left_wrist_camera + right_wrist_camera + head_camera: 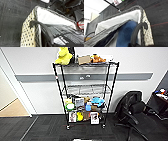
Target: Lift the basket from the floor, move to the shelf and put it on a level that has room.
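Head view: shelf (85, 94) against wall, second level (86, 89) bare. Wrist views: left fingers (37, 24) and right fingers (142, 25) hooked over opposite basket (28, 33) walls, above floor (11, 18).

Item count, as visible:

- Shelf (85, 94): one black wire rack, four tiers, four poles.
- Yellow plush (63, 56): one, on the top tier.
- Cardboard box (84, 59): one, on the top tier.
- Office chair (132, 110): one, black.
- Basket (29, 32): one, pale wicker with white lining.
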Controlling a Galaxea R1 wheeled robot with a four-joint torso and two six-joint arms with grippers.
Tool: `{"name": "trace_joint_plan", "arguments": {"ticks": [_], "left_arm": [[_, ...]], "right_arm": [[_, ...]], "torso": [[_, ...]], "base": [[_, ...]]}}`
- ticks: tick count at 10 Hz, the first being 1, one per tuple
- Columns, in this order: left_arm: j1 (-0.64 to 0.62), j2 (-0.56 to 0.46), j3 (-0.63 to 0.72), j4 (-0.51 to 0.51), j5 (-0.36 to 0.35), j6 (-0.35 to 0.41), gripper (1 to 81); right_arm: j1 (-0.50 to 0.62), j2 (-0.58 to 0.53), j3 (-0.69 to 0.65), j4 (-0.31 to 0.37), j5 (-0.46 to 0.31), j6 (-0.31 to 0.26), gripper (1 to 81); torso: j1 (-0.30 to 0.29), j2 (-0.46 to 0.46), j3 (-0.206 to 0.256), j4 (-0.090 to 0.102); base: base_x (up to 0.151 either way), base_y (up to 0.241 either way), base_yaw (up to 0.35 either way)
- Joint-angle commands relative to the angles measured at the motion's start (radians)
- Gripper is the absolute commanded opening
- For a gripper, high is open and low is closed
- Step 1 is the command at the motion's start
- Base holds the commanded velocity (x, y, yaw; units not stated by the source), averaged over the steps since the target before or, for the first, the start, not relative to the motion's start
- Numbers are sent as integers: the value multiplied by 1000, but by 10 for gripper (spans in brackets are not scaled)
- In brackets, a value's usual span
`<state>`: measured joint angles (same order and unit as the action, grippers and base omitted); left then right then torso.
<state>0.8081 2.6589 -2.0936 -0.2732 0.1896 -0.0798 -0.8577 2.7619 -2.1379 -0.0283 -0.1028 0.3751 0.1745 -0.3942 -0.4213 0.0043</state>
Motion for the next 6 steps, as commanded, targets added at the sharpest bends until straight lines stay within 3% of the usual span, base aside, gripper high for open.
{"name": "trace_joint_plan", "arguments": {"ticks": [1,2,4,5,6], "left_arm": [[-123,10,52,-15,37,-6,10],[-119,16,50,-8,37,-5,10],[-114,20,41,-8,37,-5,10],[-111,18,41,-12,36,-3,10],[-106,23,41,-11,36,-3,10]], "right_arm": [[125,17,47,5,5,8,10],[124,17,47,5,5,8,10],[123,17,44,5,5,8,10],[123,17,44,5,5,10,10],[122,15,43,5,5,8,10]], "torso": [[-62,96,38,0],[-85,131,23,0],[-119,181,45,0],[-74,111,48,0],[-92,139,48,0]], "base": [[0,0,0],[0,0,0],[0,0,0],[0,0,0],[0,0,0]]}}
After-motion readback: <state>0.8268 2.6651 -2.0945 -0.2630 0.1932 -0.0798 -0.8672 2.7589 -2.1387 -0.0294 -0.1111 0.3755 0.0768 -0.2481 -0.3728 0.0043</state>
